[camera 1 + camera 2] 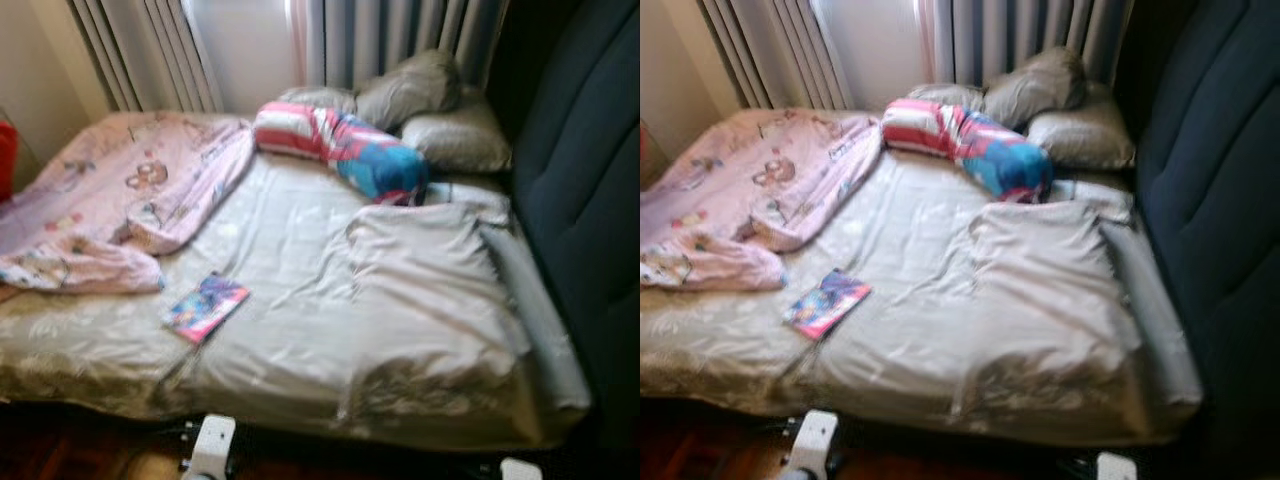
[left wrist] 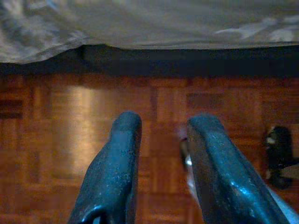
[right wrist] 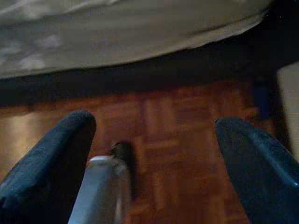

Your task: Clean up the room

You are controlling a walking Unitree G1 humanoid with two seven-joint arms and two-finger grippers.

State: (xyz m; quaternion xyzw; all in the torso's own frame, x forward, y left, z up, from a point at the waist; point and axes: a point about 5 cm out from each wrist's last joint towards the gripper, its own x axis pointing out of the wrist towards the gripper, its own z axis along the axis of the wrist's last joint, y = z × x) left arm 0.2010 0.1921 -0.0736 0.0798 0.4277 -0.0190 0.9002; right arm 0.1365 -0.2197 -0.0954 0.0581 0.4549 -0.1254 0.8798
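A bed with a wrinkled grey sheet (image 1: pixel 330 300) stands before me. A colourful book (image 1: pixel 205 306) lies on the sheet near the front left. A crumpled pink blanket (image 1: pixel 120 195) covers the bed's left side. A striped red, white and blue bolster (image 1: pixel 340 148) lies at the head, with grey pillows (image 1: pixel 430 105) behind it. Both arms hang low by the bed's front edge. My left gripper (image 2: pixel 163 123) is open over the wooden floor, holding nothing. My right gripper (image 3: pixel 154 126) is wide open over the floor, holding nothing.
A dark padded headboard or wall panel (image 1: pixel 590 190) runs along the bed's right side. Curtains (image 1: pixel 400 35) hang behind the bed. A red object (image 1: pixel 6 158) sits at the far left. Parquet floor (image 2: pixel 93 121) lies under the bed's edge.
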